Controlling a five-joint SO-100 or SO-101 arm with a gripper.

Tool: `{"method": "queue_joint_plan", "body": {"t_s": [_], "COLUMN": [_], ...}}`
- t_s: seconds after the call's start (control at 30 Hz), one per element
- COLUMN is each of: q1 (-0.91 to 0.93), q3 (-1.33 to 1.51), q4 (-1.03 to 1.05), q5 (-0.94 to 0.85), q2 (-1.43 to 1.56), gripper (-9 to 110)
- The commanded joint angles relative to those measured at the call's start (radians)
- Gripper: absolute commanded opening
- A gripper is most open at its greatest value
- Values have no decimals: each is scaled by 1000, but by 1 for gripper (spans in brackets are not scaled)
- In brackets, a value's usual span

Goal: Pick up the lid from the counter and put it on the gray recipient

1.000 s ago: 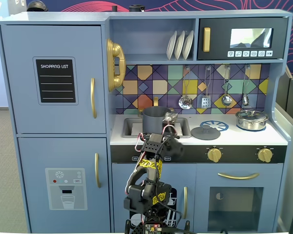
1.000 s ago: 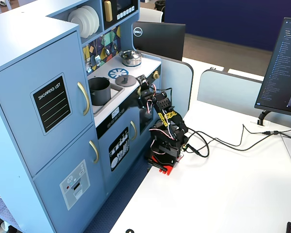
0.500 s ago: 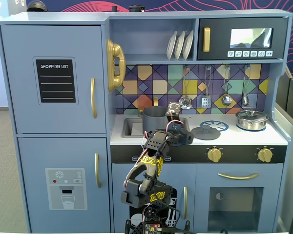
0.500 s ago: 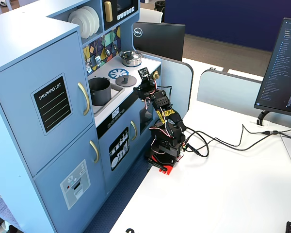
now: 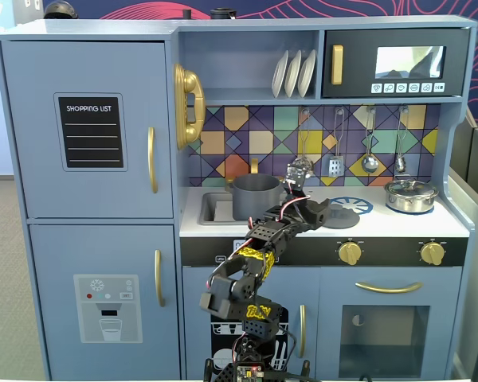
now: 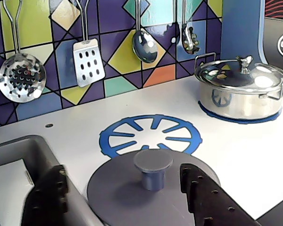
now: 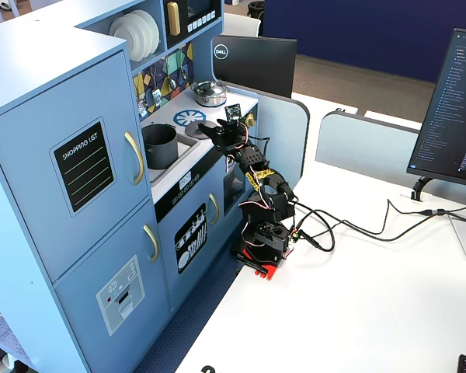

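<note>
Fingers (image 6: 198, 197) of the gripper (image 6: 125, 197) stand spread, one on each side of the lid (image 6: 132, 193), not yet closed on its knob. That lid lies on the counter (image 6: 236, 141) beside the sink; grasping, lifting and capping the gray recipient (image 5: 256, 196) all remain.

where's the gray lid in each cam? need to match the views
A fixed view, from the front: lid on the counter right of centre, its left part hidden by the end effector.
Wrist view: lid bottom centre, its knob between the open fingers.
A fixed view, from the side: lid barely visible, mostly hidden behind the end effector.
Shared landmark: blue burner ring just behind the lid.
</note>
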Motion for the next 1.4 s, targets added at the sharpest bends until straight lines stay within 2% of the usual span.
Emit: {"method": "queue_joint_plan", "body": {"t_s": [0.0, 0.67, 1.37], "q1": [5, 55, 25], "q3": [-43, -124, -304], "q4": [-94, -348, -434], "q5": [2, 29, 31], "q2": [-84, -428, -699], "gripper": [27, 27, 25]}}
